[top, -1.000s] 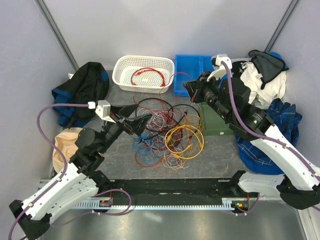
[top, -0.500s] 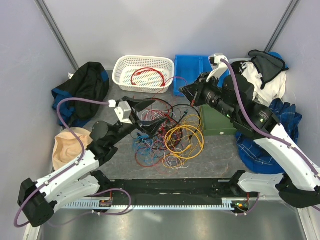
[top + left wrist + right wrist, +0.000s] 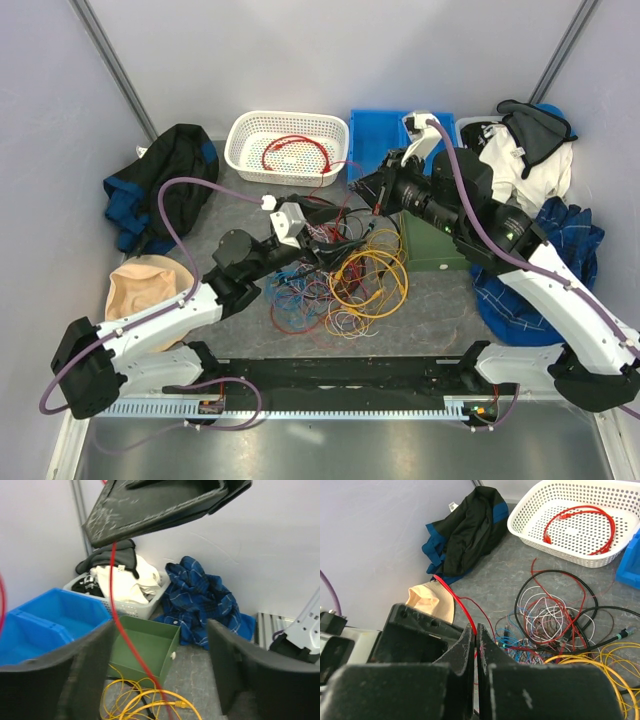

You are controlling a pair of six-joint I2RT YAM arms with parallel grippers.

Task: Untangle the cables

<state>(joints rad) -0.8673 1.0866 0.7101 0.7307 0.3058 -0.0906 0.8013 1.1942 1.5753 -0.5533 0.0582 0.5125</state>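
At the middle of the table (image 3: 440, 300), just beyond the arm bases, your cables (image 3: 345, 275) lie in one loose heap of yellow, red, blue, white and black loops. Over it, the left gripper (image 3: 328, 238) sits just beside the right gripper (image 3: 365, 186); from above you cannot read either pair of fingers. Your left wrist camera settles one: its fingers (image 3: 55, 680) stand wide apart, and a red strand (image 3: 125, 630) climbs between them, touching neither, up to the right gripper overhead. Your right wrist camera settles the other: those fingers (image 3: 435, 685) are pressed together on that same strand. Behind the heap, the green box (image 3: 145, 647) looks empty, the blue bin (image 3: 55, 622) looks bare, and the white basket (image 3: 560, 547) holds a coiled red cable (image 3: 572, 512). Since a second ago your left arm has swung from the heap's left edge to over its middle, while the right gripper has barely shifted.
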